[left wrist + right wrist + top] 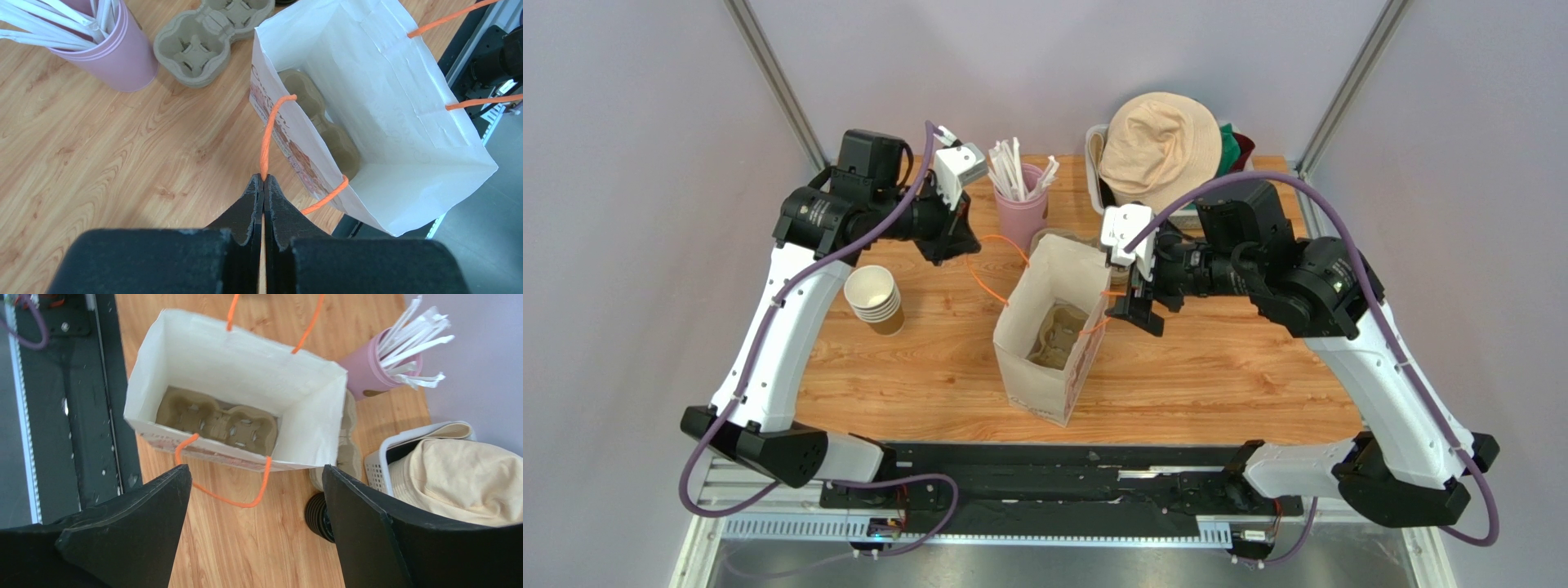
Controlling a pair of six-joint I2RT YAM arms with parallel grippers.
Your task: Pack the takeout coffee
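The takeout coffee with its black lid is not in any view. A white paper bag [1069,276] stands open mid-table with a moulded cup carrier [1057,337] at its bottom. My left gripper [955,245] is shut on the bag's orange handle [270,131], its tips [264,179] pinching the cord to the left of the bag [393,104]. My right gripper [1140,306] is open and empty just right of the bag. In its wrist view [255,471] the other orange handle [227,499] sticks out in the air from the bag's rim, between the open fingers.
A stack of lidless brown cups [874,298] stands at the left. A pink cup of straws [1020,202] and a spare carrier [202,40] sit behind the bag. A stack of black lids [318,517] lies by a white basket holding a beige hat [1161,147].
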